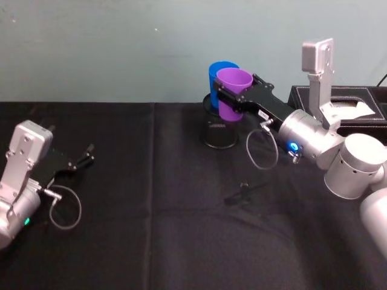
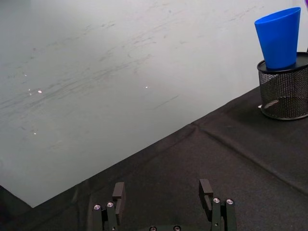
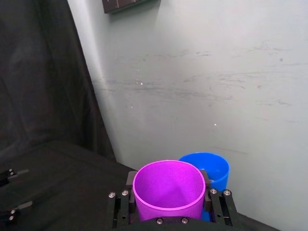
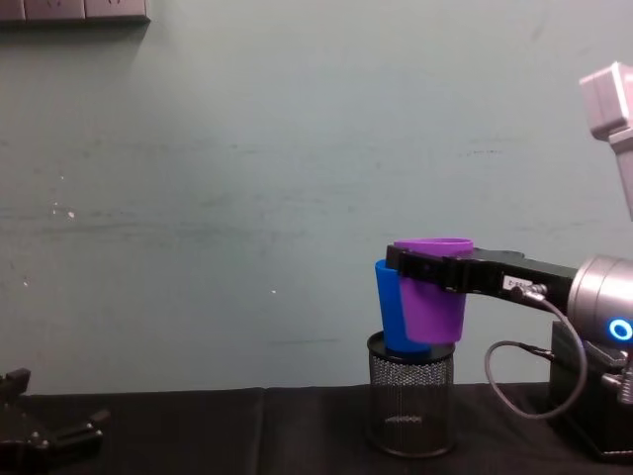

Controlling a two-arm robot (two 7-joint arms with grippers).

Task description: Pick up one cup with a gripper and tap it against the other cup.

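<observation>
Right gripper [image 1: 228, 96] grasps purple cup [image 1: 234, 78] just under its rim, seemingly touching blue cup [image 1: 217, 72] at eleven o'clock; judged light, slippery, thin-walled. Left gripper [image 1: 84, 158] parked at eight o'clock, released.

Soft, even light is falling on the pale wall [image 4: 247, 198], picking out small bright specks. The black-draped bench [image 1: 151, 241] is soaking up light, so shadows there are perhaps too faint to trace. The purple cup [image 3: 168, 190] is glowing vividly.
</observation>
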